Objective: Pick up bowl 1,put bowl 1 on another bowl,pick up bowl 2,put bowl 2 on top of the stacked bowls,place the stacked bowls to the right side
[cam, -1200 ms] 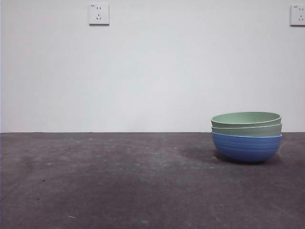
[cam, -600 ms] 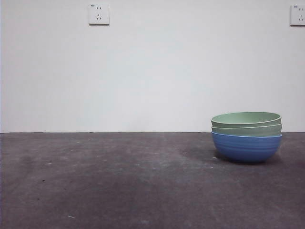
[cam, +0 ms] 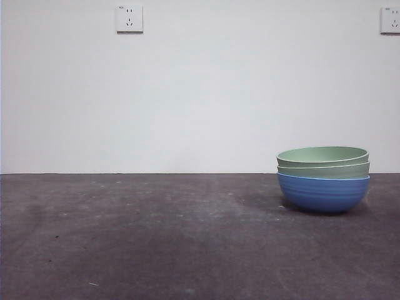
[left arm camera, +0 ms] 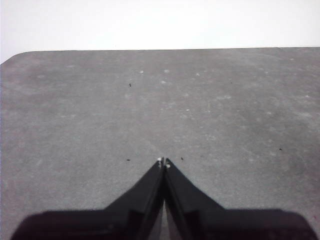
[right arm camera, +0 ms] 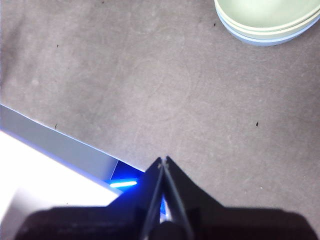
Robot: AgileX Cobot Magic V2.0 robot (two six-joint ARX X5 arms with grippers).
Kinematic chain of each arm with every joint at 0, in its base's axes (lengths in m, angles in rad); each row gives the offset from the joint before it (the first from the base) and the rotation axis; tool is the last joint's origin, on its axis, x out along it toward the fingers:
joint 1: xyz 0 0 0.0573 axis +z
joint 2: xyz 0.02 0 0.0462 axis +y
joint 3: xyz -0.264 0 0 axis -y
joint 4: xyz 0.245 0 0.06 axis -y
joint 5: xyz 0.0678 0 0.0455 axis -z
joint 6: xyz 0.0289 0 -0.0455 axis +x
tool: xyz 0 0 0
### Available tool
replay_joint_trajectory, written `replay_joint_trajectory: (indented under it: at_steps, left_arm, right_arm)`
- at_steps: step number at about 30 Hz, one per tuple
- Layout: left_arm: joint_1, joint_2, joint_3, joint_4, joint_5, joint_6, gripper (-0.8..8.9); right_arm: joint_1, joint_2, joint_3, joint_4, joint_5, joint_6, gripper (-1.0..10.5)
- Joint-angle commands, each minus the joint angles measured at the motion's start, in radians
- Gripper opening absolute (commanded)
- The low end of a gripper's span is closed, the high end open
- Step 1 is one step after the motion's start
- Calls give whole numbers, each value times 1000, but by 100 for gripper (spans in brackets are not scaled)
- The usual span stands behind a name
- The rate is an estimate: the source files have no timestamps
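Observation:
The stacked bowls stand on the dark table at the right in the front view: a blue bowl at the bottom, a pale green bowl nested in it, and a second pale green bowl on top. The right wrist view shows the stack from above, well away from my right gripper, which is shut and empty. My left gripper is shut too, over bare table with no bowl near it. Neither arm shows in the front view.
A white wall with two sockets rises behind the table. The table's front edge and a bright blue light show below my right gripper. The far table edge shows in the left wrist view.

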Motion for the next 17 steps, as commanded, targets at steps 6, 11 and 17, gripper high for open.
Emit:
replay_joint_trajectory:
  at_steps: [6, 11, 17]
  left_arm:
    - [3, -2, -14, 1, 8, -10, -3]
    - [3, -2, -14, 2, 8, -10, -3]
    - [3, -2, -14, 2, 8, -10, -3]
  right_arm:
    - [-45, -77, -19, 308, -10, -75, 2]
    - [-101, -217, -153, 584, -83, -43, 2]
    - [-165, -438, -459, 905, -12, -50, 2]
